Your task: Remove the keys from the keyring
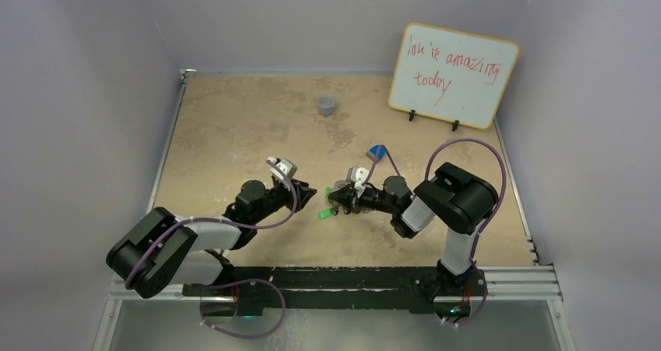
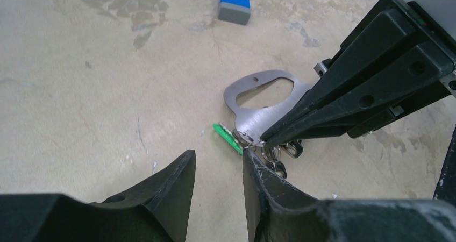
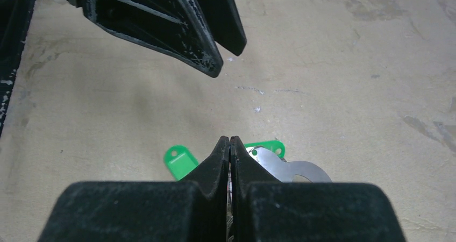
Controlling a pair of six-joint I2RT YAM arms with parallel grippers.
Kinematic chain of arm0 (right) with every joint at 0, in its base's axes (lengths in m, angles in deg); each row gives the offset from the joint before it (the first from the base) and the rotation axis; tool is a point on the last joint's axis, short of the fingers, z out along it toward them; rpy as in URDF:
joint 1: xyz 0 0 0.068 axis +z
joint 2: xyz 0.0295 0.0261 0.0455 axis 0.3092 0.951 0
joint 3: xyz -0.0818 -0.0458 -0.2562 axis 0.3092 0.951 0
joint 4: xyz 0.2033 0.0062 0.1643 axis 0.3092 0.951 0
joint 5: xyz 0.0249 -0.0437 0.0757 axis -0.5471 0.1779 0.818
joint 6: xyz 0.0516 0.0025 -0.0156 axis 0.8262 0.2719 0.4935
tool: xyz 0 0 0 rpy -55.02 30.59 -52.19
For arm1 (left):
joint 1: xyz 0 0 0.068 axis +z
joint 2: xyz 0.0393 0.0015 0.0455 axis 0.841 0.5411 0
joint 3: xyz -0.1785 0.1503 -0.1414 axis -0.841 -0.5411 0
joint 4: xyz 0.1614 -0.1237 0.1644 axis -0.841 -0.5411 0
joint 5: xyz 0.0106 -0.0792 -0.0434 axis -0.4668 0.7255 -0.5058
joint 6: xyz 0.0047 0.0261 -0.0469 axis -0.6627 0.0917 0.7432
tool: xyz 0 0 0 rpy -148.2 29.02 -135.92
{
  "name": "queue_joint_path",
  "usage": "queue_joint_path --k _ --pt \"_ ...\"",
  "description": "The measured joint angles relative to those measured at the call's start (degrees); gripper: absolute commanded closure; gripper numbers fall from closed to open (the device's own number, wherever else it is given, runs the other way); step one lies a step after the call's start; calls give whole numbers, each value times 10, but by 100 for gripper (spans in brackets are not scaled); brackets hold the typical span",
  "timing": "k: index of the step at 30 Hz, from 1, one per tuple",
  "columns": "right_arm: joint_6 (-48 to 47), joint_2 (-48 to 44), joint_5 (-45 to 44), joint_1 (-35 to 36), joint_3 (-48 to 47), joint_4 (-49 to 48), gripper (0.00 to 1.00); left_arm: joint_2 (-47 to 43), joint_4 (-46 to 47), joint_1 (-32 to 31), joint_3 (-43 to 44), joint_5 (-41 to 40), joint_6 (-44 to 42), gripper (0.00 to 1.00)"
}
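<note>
Silver keyring point(image 2: 257, 117) pinched in right gripper point(image 2: 266, 139), left gripper point(image 2: 218, 157) parted

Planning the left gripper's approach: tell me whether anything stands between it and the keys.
Nothing visible does. The left gripper stands open just short of the keys, only bare table between. The right gripper, shut on the keyring, crowds them from the side.

Brushed metal keyring point(image 2: 251, 118); glossy green plastic keys point(image 3: 179, 162); rough mottled table point(image 2: 80, 91).
</note>
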Motion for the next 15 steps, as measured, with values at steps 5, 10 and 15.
queue_joint_path --k 5,10,15 --pt "6 -19 18 -7 0 0 100 14 2 12 29 48 -34 65" --pt "7 -36 37 -14 0 0 100 19 -16 12 50 92 -71 69" --pt "7 -48 58 -18 -3 0 100 17 -51 12 58 110 -110 58"
